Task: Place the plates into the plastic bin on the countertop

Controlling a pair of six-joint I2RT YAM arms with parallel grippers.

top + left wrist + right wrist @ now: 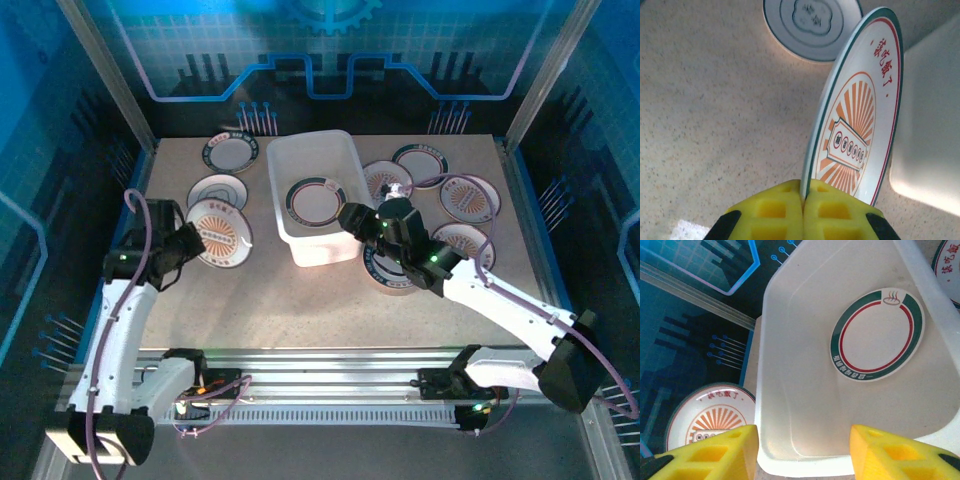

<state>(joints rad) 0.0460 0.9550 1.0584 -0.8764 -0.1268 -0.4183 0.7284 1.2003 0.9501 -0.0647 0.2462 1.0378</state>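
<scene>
while left jaws clamp sunburst plate (860, 125), green-rimmed plate (877, 335) in bin (790, 365)

Filmed from high behind the arms over the whole countertop (300, 300) and closely from each wrist, sharing the plate (860, 125) in the left gripper (804, 197) and the plastic bin (790, 380) beneath the right gripper (804, 440).

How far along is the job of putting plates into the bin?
Done: one green-rimmed round white plate lies flat in the translucent white plastic bin. In hand: the left fingers are shut on the edge of an orange-sunburst white plate; the right fingers hang open over the bin, empty. Left: about seven more plates on the beige speckled countertop.
</scene>
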